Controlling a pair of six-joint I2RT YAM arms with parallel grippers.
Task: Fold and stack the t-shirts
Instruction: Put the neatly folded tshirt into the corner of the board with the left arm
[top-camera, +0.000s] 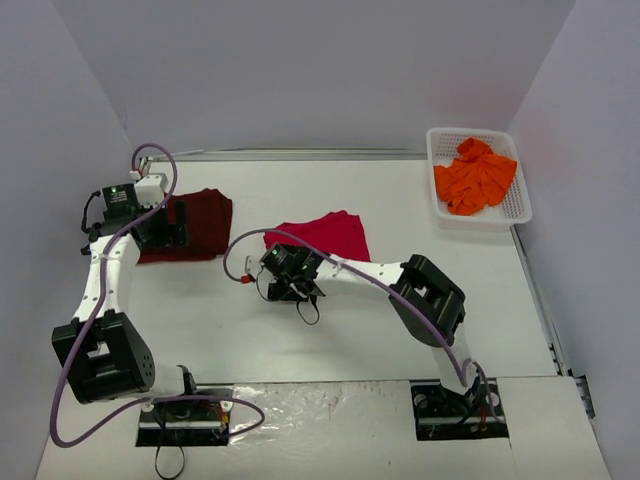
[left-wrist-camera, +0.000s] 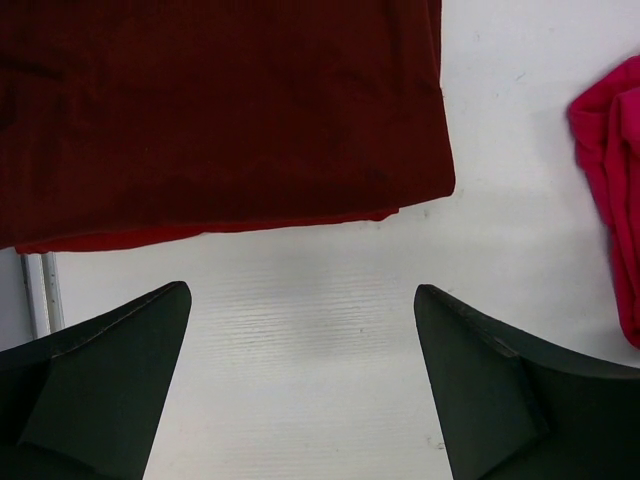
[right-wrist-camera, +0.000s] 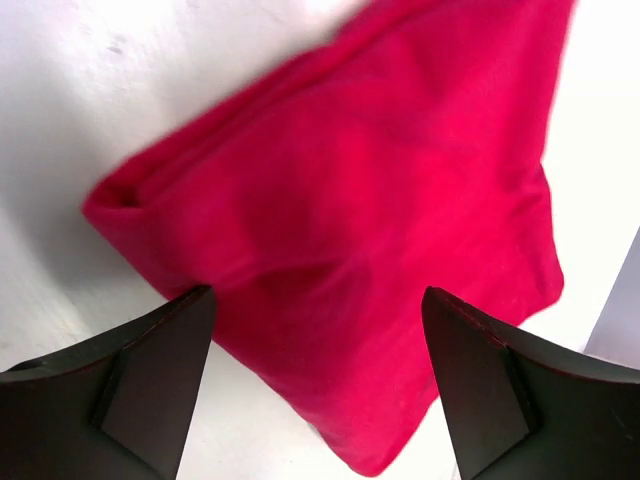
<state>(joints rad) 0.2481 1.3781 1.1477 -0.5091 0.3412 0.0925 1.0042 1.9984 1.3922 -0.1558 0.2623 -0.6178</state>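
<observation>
Left gripper (left-wrist-camera: 300, 290) is hovering wide apart by the maroon shirt (left-wrist-camera: 220, 110) on the bench (left-wrist-camera: 300, 380); right gripper (right-wrist-camera: 318, 292) is gaping over the red shirt (right-wrist-camera: 350, 200); orange shirt (top-camera: 475, 177) is lying in a basket (top-camera: 522, 208).

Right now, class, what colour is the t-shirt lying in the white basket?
Orange. The t-shirt shows best in the top external view, crumpled in the basket.

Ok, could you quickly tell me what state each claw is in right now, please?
Left claw: open, empty, near the maroon t-shirt.
Right claw: open, empty, over the red t-shirt.
</observation>
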